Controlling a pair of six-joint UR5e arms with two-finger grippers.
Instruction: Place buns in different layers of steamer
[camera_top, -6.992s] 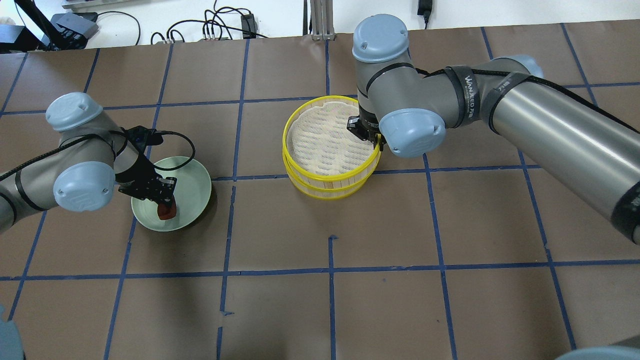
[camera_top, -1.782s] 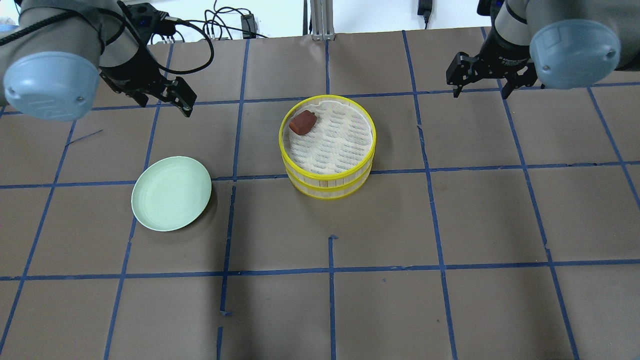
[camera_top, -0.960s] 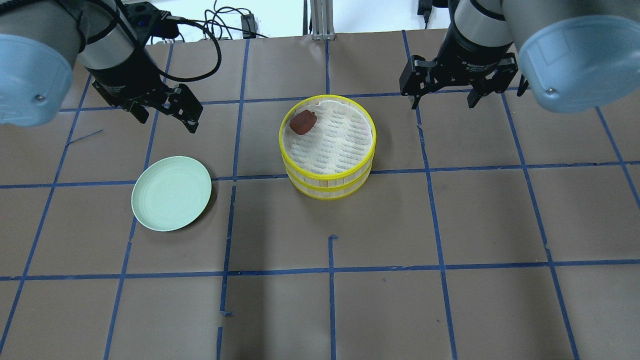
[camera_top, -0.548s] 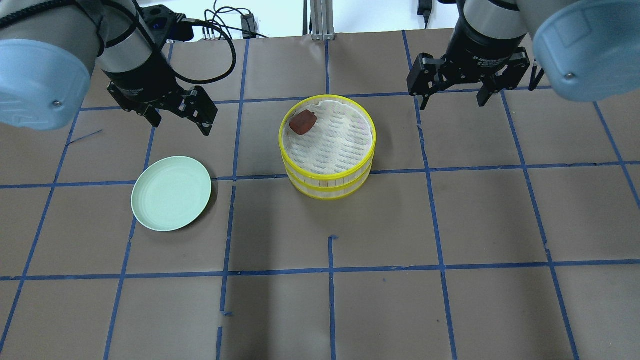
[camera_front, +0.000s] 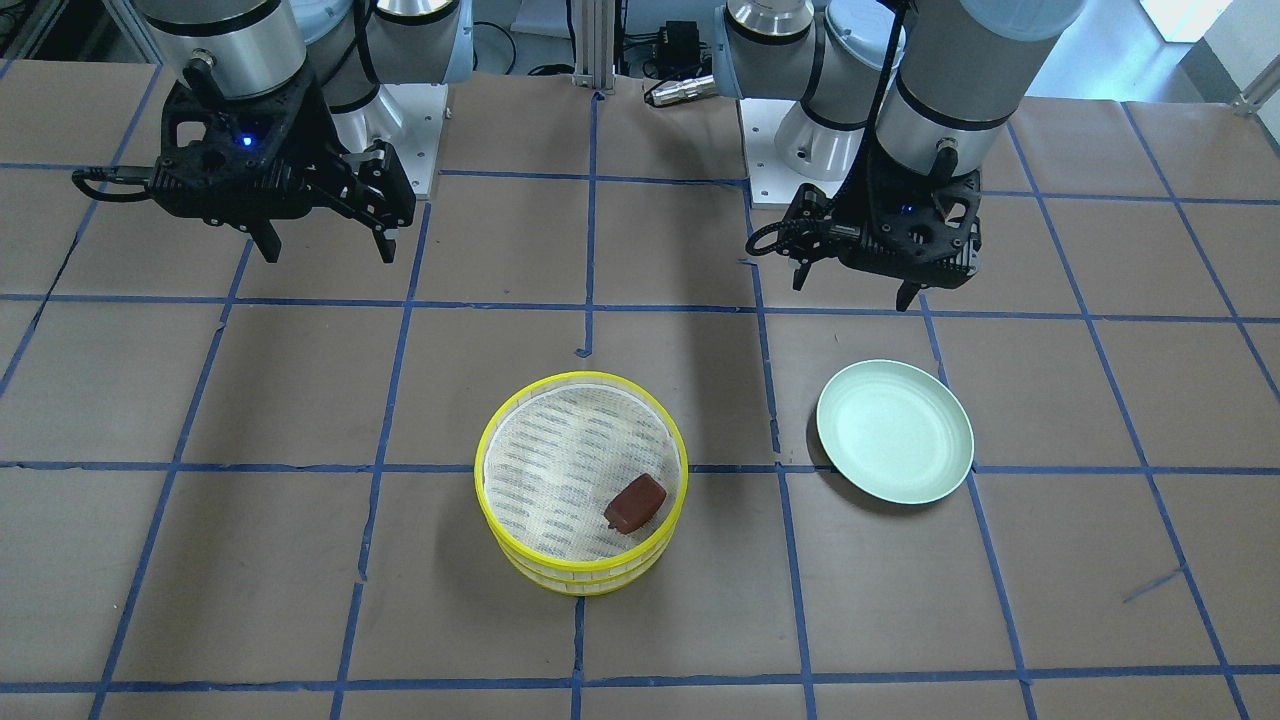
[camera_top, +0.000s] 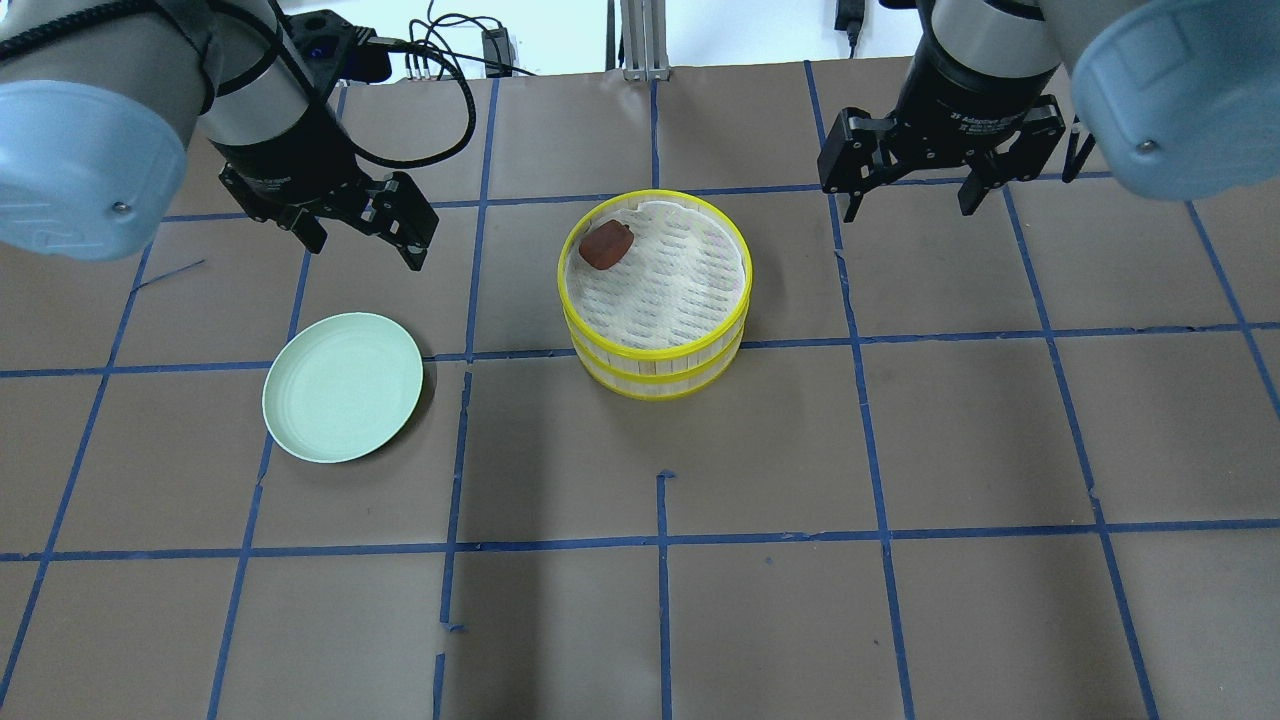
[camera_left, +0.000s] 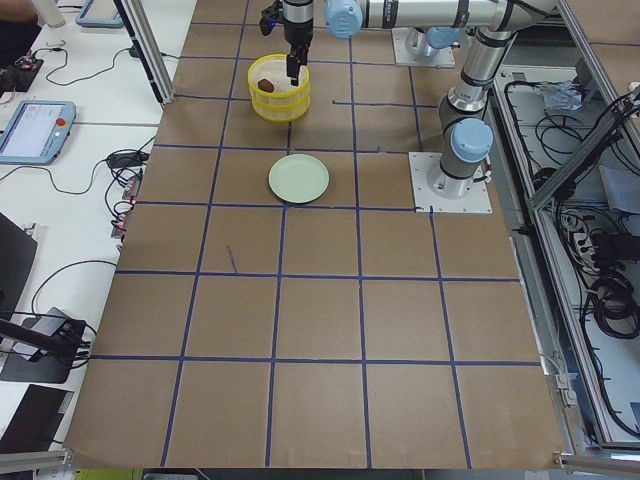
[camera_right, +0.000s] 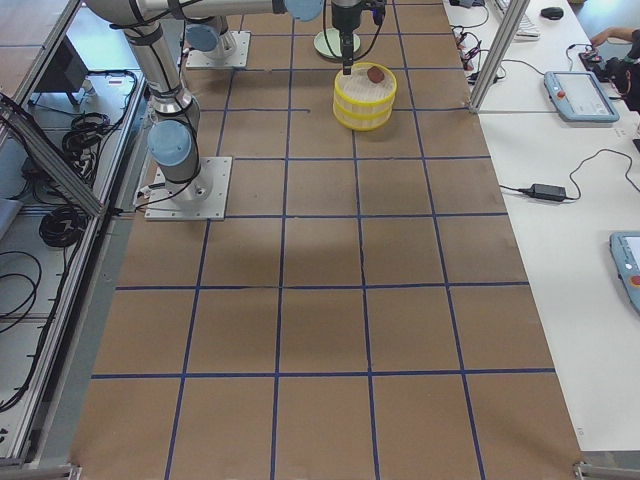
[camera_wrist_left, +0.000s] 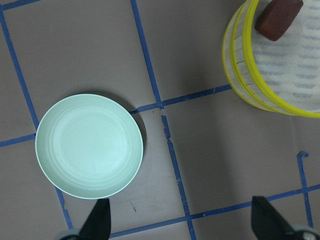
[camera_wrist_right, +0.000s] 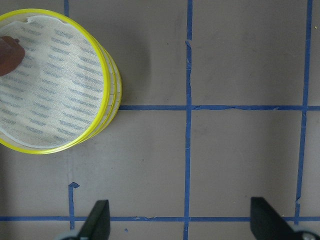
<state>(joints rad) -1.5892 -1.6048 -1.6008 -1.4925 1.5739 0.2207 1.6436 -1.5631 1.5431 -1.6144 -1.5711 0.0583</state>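
The left tool (camera_top: 367, 252) hung raised above the table (camera_top: 800, 600), its two fingers spread wide and holding nothing. Below it the pale green plate (camera_top: 343, 387) lay flat, well apart from the steamer (camera_top: 655, 370). The steamer stood near the table's middle as two stacked trays with yellow rims. The reddish-brown bun (camera_top: 606, 245) lay on the mesh of the top tray, close to the rim on the plate's side. To the steamer's right, the right tool (camera_top: 909, 210) also hung raised, fingers wide apart and empty.
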